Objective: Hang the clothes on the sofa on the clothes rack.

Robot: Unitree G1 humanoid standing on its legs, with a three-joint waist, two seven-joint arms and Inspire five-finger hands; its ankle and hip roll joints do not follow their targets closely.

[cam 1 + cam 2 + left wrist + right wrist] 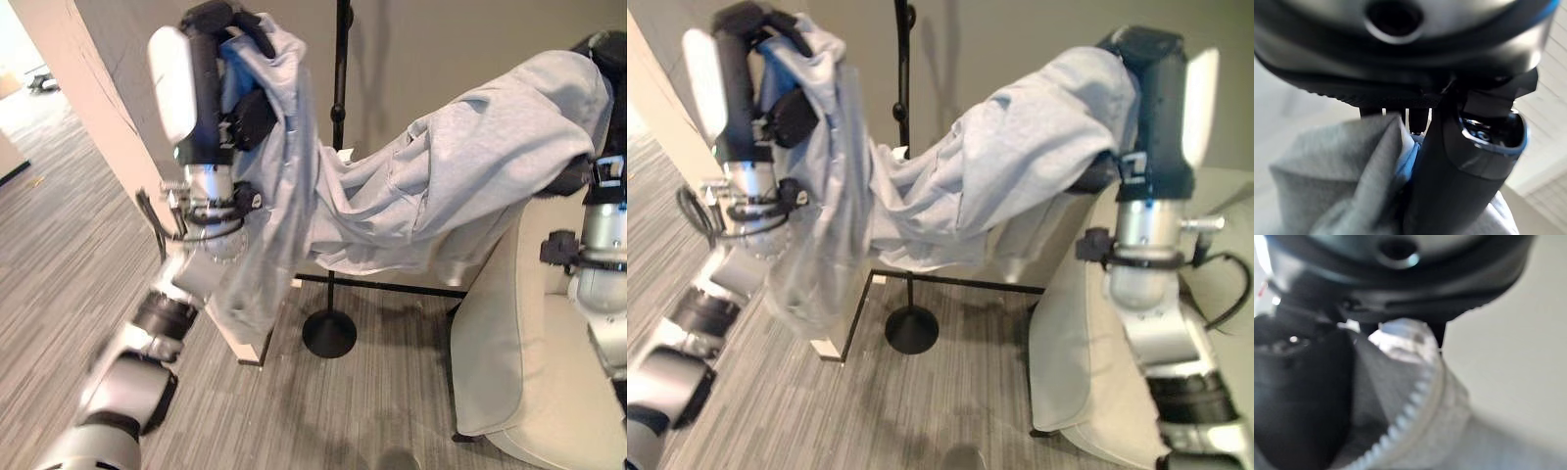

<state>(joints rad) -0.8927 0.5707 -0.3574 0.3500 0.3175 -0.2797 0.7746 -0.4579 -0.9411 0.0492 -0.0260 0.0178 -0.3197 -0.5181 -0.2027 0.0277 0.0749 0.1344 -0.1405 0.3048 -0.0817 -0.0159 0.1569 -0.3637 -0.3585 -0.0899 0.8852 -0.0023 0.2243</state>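
A light grey zip hoodie [431,186] hangs stretched in the air between my two raised hands. My left hand [220,24] is up at the top left, shut on one end of the garment, whose cloth [1342,166] bunches against the thumb in the left wrist view. My right hand [1141,59] is raised at the right, shut on the other end; its wrist view shows the zip edge [1410,416] pinched beside the thumb. The black clothes rack [339,108] stands behind the hoodie, its pole rising from a round base [328,333] on the floor.
A cream sofa [519,343] stands at the lower right, under my right arm. A beige wall corner [88,98] and a white block at its foot [245,338] lie left of the rack. Grey striped carpet [59,264] covers the floor.
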